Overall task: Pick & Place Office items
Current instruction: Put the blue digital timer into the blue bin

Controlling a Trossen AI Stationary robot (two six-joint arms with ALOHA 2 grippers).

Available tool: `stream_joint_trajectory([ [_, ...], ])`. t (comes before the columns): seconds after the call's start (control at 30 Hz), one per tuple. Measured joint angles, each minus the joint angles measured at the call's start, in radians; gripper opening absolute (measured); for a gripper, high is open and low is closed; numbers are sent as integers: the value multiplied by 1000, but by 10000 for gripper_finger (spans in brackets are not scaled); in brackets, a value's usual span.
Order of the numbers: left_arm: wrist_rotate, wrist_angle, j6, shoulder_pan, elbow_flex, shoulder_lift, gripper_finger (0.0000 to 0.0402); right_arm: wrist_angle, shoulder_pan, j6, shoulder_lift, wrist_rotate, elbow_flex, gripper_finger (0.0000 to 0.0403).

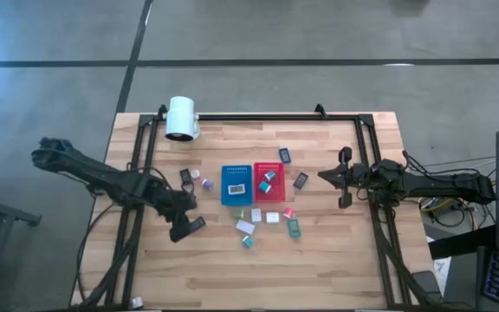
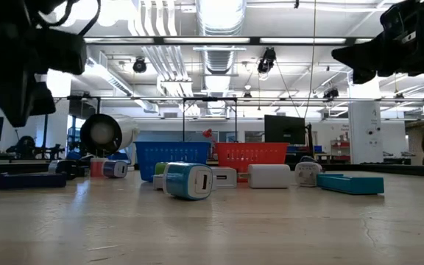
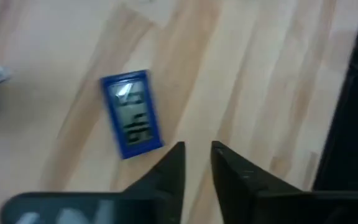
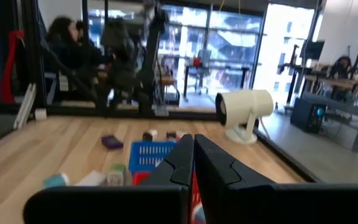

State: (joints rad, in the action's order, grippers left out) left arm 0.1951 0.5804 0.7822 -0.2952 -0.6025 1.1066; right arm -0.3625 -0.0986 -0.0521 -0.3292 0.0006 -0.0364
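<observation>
Small office items lie scattered on the wooden table around a blue tray (image 1: 235,184) and a red tray (image 1: 268,180); among them are a teal-and-white block (image 2: 188,180), a white block (image 1: 246,228) and a dark clip (image 1: 301,180). In the left wrist view a small blue-framed display (image 3: 131,115) lies flat on the wood. My left gripper (image 3: 197,163) hovers over the near left part of the table (image 1: 189,227), slanting down. It is open by a narrow gap, and the display lies just beyond its fingertips. My right gripper (image 4: 193,149) stays shut and level above the table's right side (image 1: 345,178), holding nothing.
A big white cylinder (image 1: 181,117) lies at the far left of the table. A black frame rail (image 1: 258,115) runs along the far edge and down both sides. A few items sit inside the trays. Bare wood lies along the near edge (image 1: 258,277).
</observation>
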Motion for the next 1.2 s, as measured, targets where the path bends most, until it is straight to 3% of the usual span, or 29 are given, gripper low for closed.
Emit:
stream_joint_trajectory([
  [0.2,-14,34,-20,-14,-83,118,180,79,0,-34,0,0,-8,8],
  [0.37,-89,50,-16,-14,-95,204,254,82,0,-49,1,0,-8,8],
  [0.57,-183,122,18,-11,-95,273,313,61,0,-79,1,1,-8,8],
  [1.2,-203,59,31,-7,-96,398,328,75,0,-53,-1,0,-26,8],
])
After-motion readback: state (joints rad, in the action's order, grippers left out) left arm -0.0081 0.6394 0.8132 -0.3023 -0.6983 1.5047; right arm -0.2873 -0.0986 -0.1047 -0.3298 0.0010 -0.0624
